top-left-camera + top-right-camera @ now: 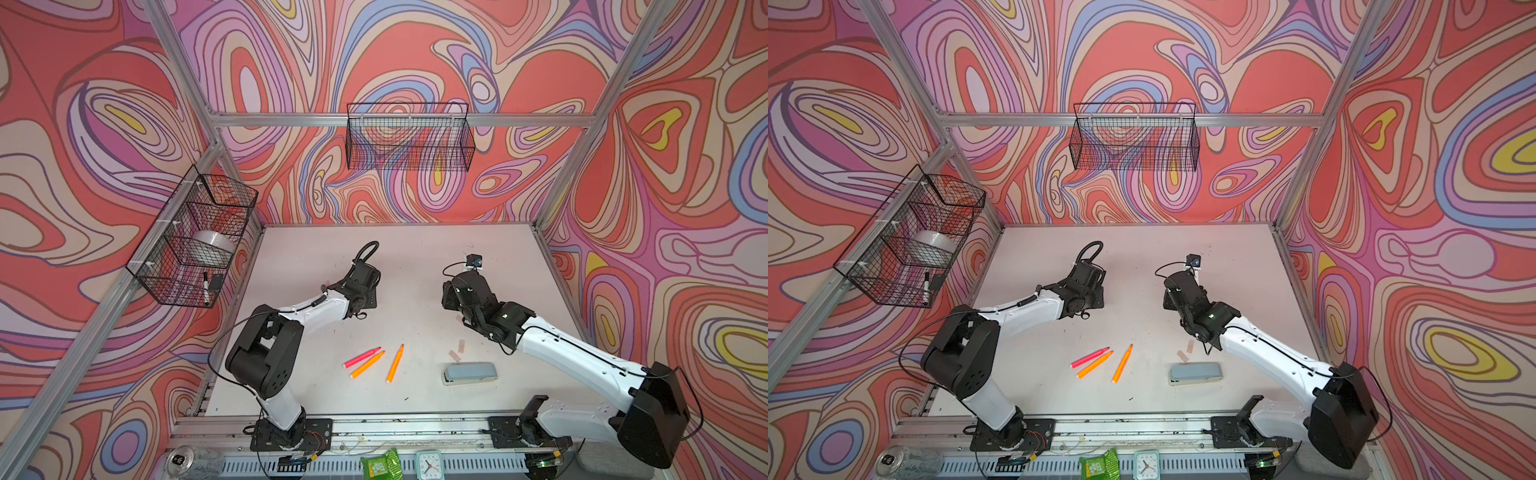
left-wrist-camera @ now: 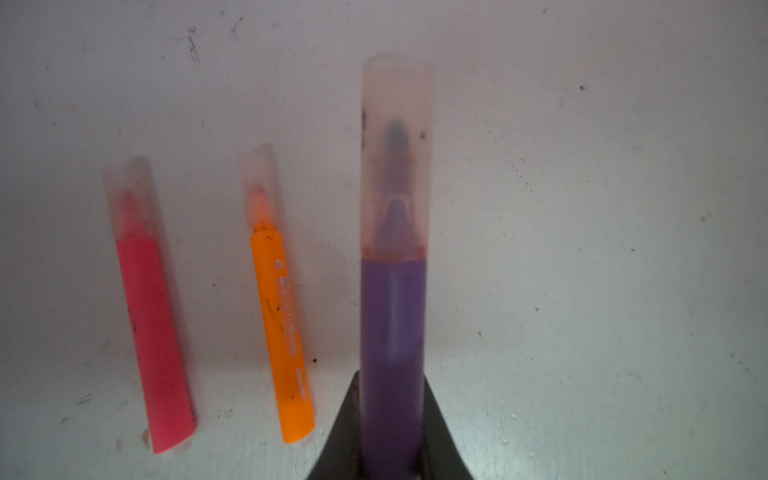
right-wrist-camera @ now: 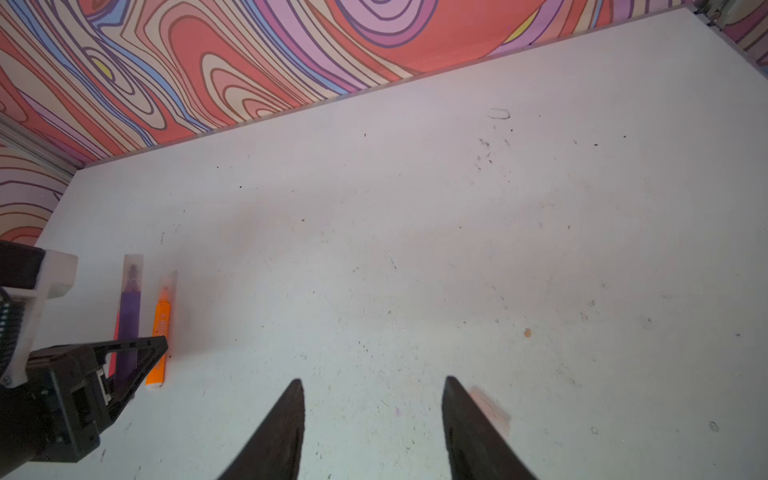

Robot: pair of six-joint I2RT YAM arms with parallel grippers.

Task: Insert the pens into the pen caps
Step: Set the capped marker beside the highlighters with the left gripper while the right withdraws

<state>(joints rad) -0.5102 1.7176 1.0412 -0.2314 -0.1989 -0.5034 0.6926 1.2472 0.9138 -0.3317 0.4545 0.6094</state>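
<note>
Here, nearest the front, at the bottom of both top views, the grey-blue stapler (image 1: 469, 373) lies right of centre. Three uncapped pens (image 1: 368, 364) fan out to its left, one pink and two orange. Two loose pen caps (image 1: 460, 345) sit just above the stapler, close together.

Farther up, the right gripper (image 3: 372, 380) hangs over the bare table (image 3: 540, 249), its jaws apart with nothing between them. In the right wrist view another cap (image 3: 490, 409) lies just beside one finger at lower right.

Farther still, left of centre in the top views, the left gripper (image 2: 392, 376) is clamped on the barrel of the purple pen (image 2: 392, 316). The pen's translucent cap (image 2: 397, 158) looks fully seated, rim against the barrel's shoulder. To its left in the left wrist view, a capped orange pen (image 2: 286, 345) and a capped pink pen (image 2: 153, 332) lie side by side on the table.

The step in hand appears to be laying the purple pen down with those two. It would go best lowered flat, parallel to the orange pen and a little clear of it. The jaws should part only once the barrel rests on the table, since a round pen dropped from any height is likely to roll. Whether it already touches the surface cannot be told.
</note>
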